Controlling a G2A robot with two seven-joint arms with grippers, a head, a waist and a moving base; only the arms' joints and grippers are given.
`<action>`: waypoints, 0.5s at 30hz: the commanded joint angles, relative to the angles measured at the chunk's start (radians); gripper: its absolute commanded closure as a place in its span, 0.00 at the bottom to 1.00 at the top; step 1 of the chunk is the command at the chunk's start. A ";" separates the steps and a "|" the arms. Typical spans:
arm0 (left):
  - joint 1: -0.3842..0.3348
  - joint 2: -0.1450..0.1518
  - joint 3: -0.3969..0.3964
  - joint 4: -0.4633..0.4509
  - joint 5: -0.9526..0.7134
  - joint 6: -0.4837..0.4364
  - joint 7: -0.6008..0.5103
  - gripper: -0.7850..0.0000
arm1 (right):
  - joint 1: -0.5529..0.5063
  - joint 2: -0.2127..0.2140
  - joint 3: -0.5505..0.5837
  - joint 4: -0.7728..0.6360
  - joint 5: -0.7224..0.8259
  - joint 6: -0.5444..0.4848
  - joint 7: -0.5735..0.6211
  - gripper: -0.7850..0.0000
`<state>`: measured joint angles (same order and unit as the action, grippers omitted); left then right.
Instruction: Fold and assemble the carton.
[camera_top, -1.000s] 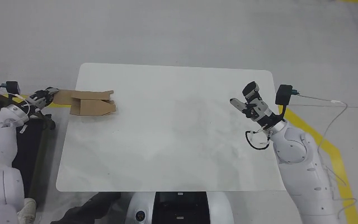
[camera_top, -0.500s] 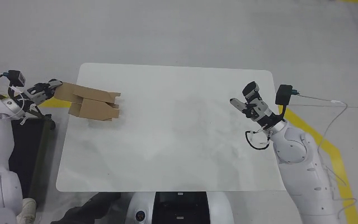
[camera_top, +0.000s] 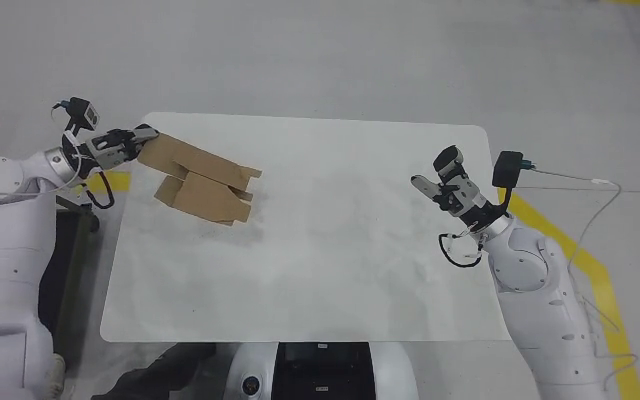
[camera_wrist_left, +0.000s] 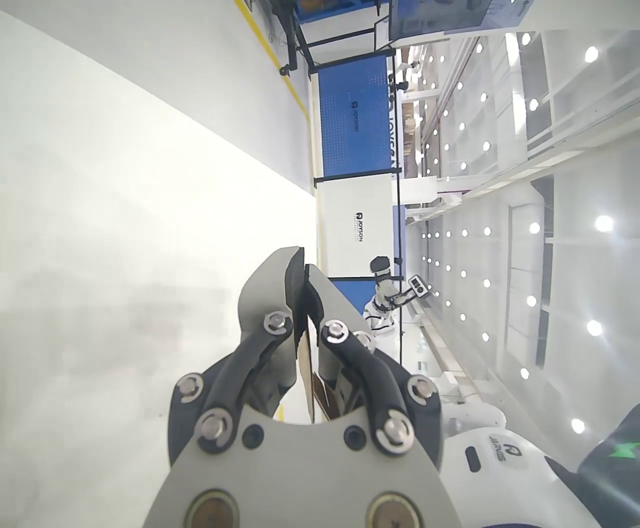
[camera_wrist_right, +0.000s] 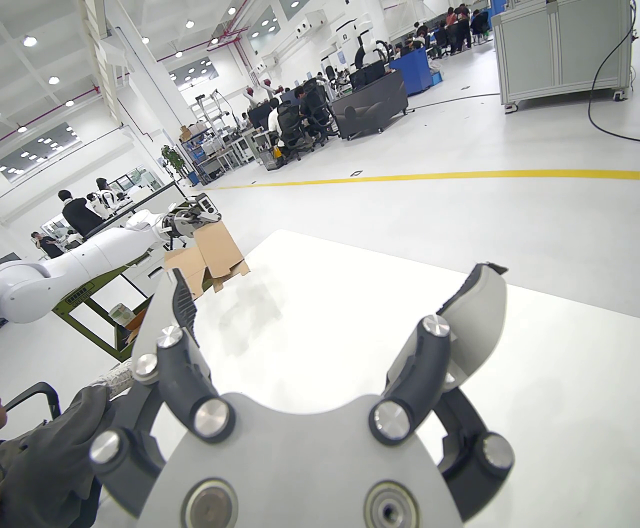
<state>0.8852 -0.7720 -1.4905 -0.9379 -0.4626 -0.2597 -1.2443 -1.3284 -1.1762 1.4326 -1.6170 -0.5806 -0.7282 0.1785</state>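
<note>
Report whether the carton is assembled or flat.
Flat, unassembled: the carton is a collapsed sheet with loose flaps, one edge pinched in the left pincer.

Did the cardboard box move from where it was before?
Yes. The carton, held in the left gripper, has come farther in over the table, away from its left edge toward the middle.

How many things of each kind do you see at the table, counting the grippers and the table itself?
Cardboard carton: 1
Grippers: 2, the left gripper shut on the carton, the right gripper open
White table: 1
Total: 4
</note>
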 joint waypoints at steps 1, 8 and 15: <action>0.012 -0.004 0.014 -0.064 -0.004 0.050 0.029 1.00 | 0.000 0.000 0.000 0.000 0.000 0.000 0.000 0.00; 0.050 -0.020 0.060 -0.292 -0.024 0.161 0.171 1.00 | 0.000 0.000 0.000 0.000 0.000 0.000 0.000 0.00; 0.051 -0.039 0.126 -0.451 -0.007 0.260 0.315 1.00 | 0.000 0.000 0.000 0.000 0.000 0.000 0.000 0.00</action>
<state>0.9391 -0.8088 -1.3770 -1.3706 -0.4781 -0.0090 -0.9482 -1.3284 -1.1762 1.4326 -1.6170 -0.5806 -0.7282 0.1785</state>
